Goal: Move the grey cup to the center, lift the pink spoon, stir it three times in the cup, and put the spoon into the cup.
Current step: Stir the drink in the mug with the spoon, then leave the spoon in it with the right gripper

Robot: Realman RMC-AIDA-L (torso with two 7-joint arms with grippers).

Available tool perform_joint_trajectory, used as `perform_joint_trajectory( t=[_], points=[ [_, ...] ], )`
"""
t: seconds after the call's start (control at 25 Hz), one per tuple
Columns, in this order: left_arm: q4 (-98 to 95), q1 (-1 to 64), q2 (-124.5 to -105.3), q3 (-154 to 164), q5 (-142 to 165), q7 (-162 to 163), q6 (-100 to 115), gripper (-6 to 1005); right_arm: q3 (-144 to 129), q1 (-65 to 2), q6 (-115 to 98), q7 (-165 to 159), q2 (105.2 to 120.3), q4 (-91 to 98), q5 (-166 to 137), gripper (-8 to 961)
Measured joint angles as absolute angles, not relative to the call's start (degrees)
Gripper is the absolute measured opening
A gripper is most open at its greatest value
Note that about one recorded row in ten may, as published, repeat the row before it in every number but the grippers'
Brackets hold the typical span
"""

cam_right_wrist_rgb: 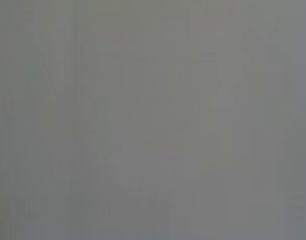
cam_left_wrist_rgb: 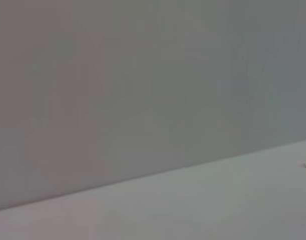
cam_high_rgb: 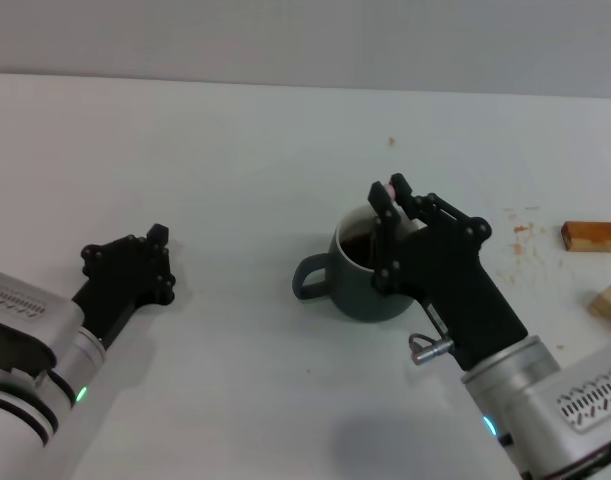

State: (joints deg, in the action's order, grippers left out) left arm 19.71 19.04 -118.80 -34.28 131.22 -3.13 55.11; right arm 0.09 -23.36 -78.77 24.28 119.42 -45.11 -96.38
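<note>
Cup, squat, rounded, dark slate-grey with a white rim and a loop handle turned to the left, standing near the middle of the white table. Small slender spoon with a rounded pink end poking up over the cup's far rim, lower part hidden down in the dark inside. Right gripper directly above the cup's mouth, jaws pinched on the pink end. Judged as the stirring step, with the cup already centred; number of turns done impossible to tell. Next, probably: finish the circles without knocking the rim, then spread the jaws and lift clear so the spoon stays leaning in the cup. Left gripper parked on the table well to the left, jaws shut. Two small tan wooden blocks at the far right edge.
</note>
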Motion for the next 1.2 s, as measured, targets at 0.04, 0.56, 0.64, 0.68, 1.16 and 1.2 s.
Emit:
perform_joint_trajectory(
  t=[0.04,0.56,0.64,0.68,1.16,1.2],
  points=[
    [19.62,18.84,-118.77,-34.53,131.22,-3.13,55.75,-2,0.41,-23.7,-78.37,24.25,119.42,-44.96,-96.4,34],
    [19.29,17.54,-118.65,-36.64,131.22,-3.16,57.64,-2,4.15,-22.91,-77.93,23.76,118.87,-40.76,-96.69,36],
    [19.26,17.56,-118.65,-36.65,131.22,-3.16,57.46,-2,3.93,-21.54,-78.14,23.75,119.02,-41.42,-97.99,37],
    [19.24,17.63,-118.67,-36.65,131.22,-3.17,57.33,-2,3.91,-21.07,-78.03,23.75,119.17,-41.67,-98.81,37],
    [19.16,17.93,-118.77,-36.83,131.22,-3.17,56.86,-2,7.45,-24.74,-71.06,23.3,119.6,-40.21,-100.32,39],
    [19.16,17.81,-118.77,-36.83,131.22,-3.17,56.96,-2,8.03,-24.89,-70.9,23.27,119.56,-39.66,-100.32,39]
  ],
)
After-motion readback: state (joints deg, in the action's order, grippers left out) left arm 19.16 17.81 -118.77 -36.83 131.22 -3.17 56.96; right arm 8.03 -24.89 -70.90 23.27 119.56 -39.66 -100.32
